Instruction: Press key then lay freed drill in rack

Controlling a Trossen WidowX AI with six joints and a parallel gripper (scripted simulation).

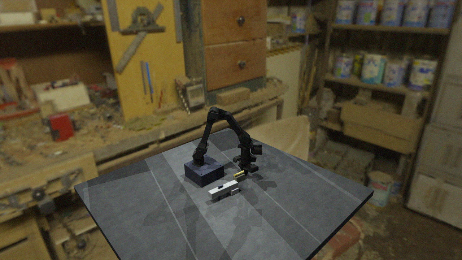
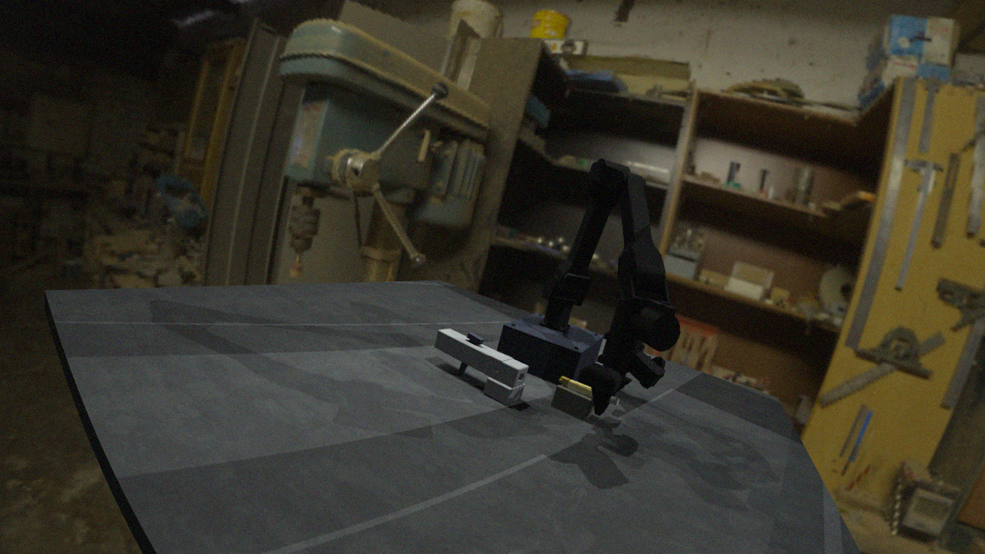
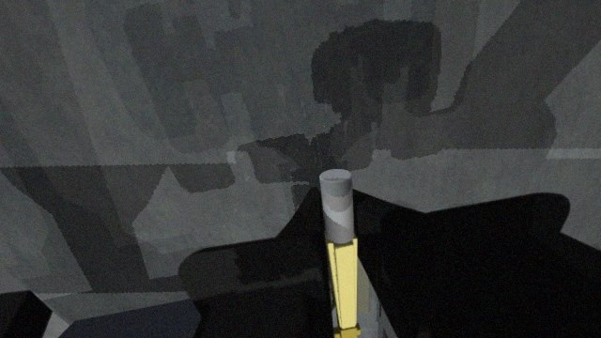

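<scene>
- jaws of the gripper (image 1: 244,171) were clamped narrowly on the drill (image 1: 239,174), with both dark fingers pressed to the sides of its grey shank.
- from the wrist view, the drill (image 3: 342,263) ran straight out between the fingers, with its yellow part nearest the camera and its grey round shank pointing away over the counter (image 3: 141,94).
- in the exterior view the drill (image 2: 573,384) showed as a short brass-yellow bar lying roughly level on top of the small tan-grey rack (image 2: 571,401), with the gripper (image 2: 606,392) at its end.
- whether the drill rested fully in the rack or hung just above it could not be told from these views.
- the pale grey block (image 1: 222,189) that had held the drill stood just beside the rack, nearer the camera in the top view, apart from the drill.
- a small dark key (image 1: 220,186) sat on top of that block; in the exterior view the key (image 2: 474,338) stuck up a little from the block (image 2: 482,358).
- the arm (image 1: 226,116) arched up from its dark blue base (image 1: 213,176) and came down steeply over the rack.
- the counter (image 1: 135,207) was dark grey with pale stripes and broad shadows of the arm.
</scene>
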